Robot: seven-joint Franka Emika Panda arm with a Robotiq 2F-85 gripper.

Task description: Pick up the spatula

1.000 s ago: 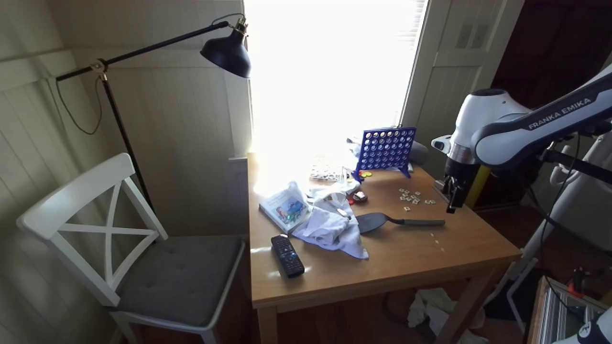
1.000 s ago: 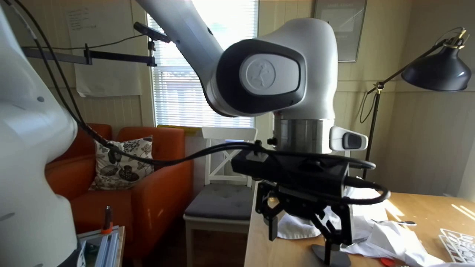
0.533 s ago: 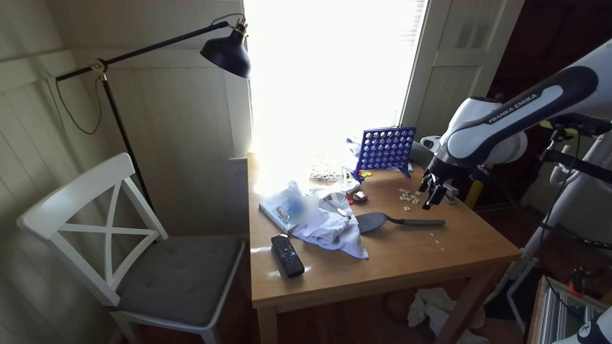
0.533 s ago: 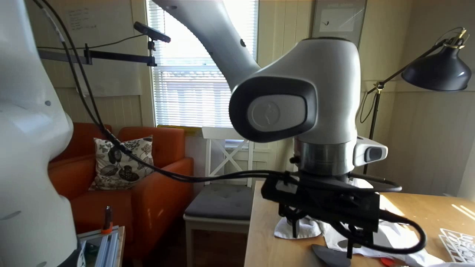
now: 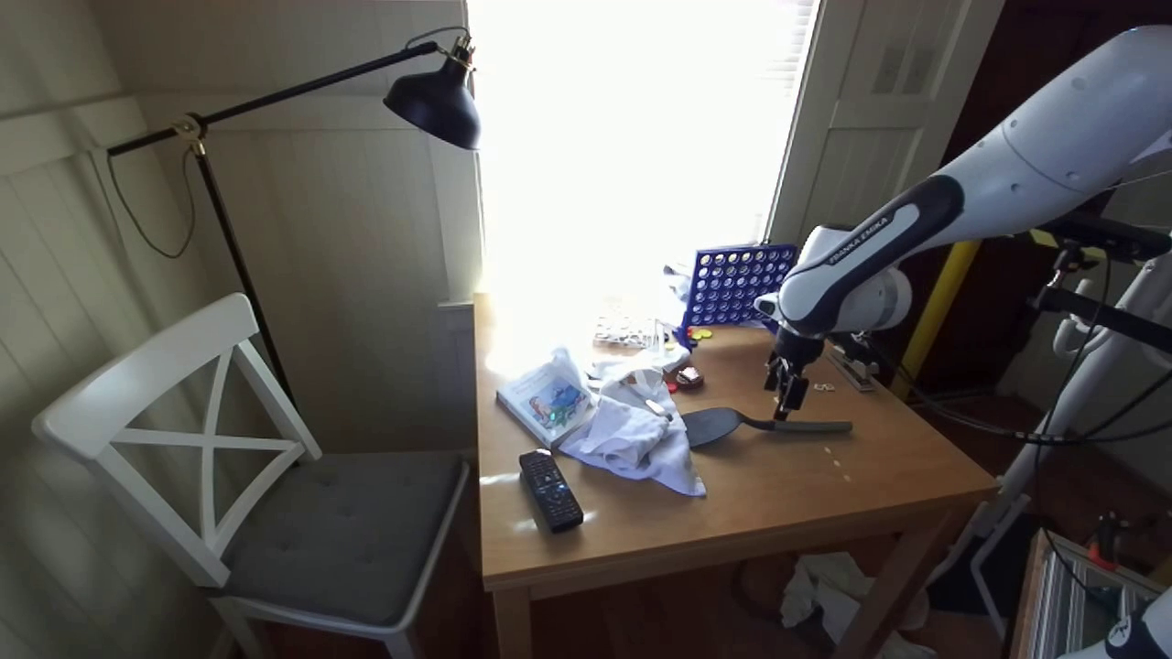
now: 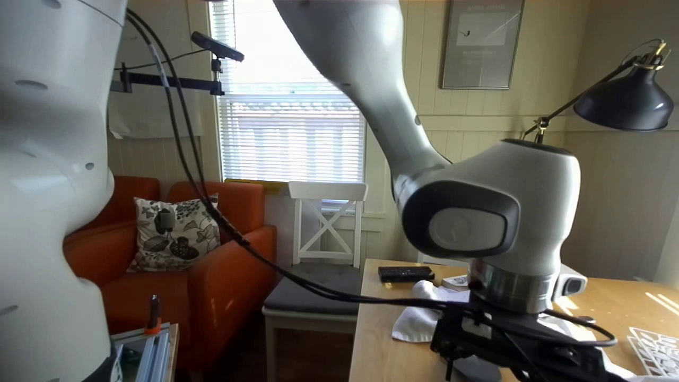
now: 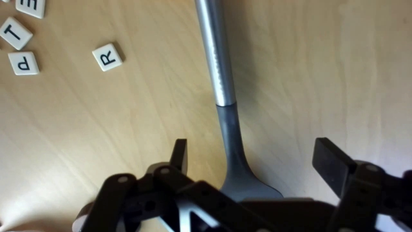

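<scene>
The spatula lies flat on the table. In an exterior view its grey handle points right and its dark head rests against the white cloth. In another exterior view only part of its head shows below the arm. In the wrist view its neck runs down between my fingers, and the wide end is partly hidden behind the gripper. My gripper is open and empty, its fingers on either side of the neck without touching it. In an exterior view the gripper hangs just above the handle near the neck.
White letter tiles lie beside the handle. A white cloth, a book and a black remote are left of the spatula. A blue grid rack stands at the back. The table's front edge is nearer the camera.
The arm has moved left and down, from beyond the handle's right end to just above the handle near the neck. The spatula has not moved.
</scene>
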